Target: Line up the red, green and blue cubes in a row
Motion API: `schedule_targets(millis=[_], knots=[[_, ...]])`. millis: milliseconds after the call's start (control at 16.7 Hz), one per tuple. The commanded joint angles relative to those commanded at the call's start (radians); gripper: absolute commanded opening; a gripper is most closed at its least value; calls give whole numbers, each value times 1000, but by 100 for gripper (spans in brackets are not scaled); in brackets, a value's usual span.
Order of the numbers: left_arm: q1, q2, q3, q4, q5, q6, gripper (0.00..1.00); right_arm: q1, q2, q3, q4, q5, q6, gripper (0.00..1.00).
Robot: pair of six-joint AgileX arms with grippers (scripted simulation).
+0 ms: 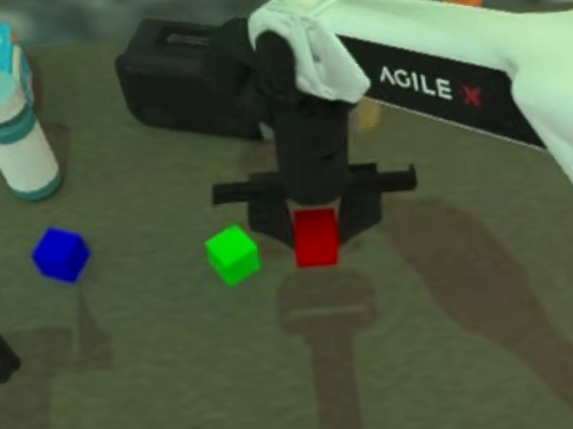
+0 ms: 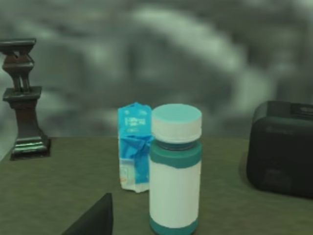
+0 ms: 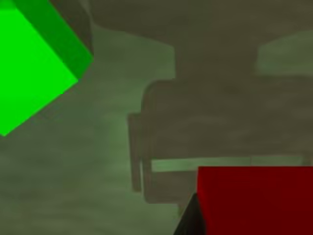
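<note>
Top view: R gripper (image 1: 315,234) near table (image 1: 460,360) centre, fingers closed onto red cube (image 1: 316,238). Green cube (image 1: 233,254) just beside it at 9 o'clock, turned askew; blue cube (image 1: 60,254) farther out at 9. All plain, equal-sized. L wrist shows a dark stand (image 2: 22,100) and carton (image 2: 133,147) behind the white bottle (image 2: 175,171). L gripper fingers: cannot tell.

The table (image 1: 161,386) is seen from above in the top view. From the left wrist, a low, level look across it takes in the bottle (image 2: 175,169), shared with the top view. The right wrist view is held close above the green cube (image 3: 29,63) and red cube (image 3: 254,198).
</note>
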Motion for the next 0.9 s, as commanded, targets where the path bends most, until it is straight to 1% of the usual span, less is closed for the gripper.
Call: schedule_targets(millis=[180,300,360,720,900], knots=[[0,0,0,0,0,0,100,171,-5,19,-19,4,139,0],[0,0,0,0,0,0,100,241,-12,26,-24,7,202,0],[0,0,0,0,0,0,100,259,-14,29,-25,8,220,0],[0,0,0,0,0,0,100,265,-12,24,-21,7,229,0],[0,0,0,0,0,0,100,264,1,-33,51,8,230,0]])
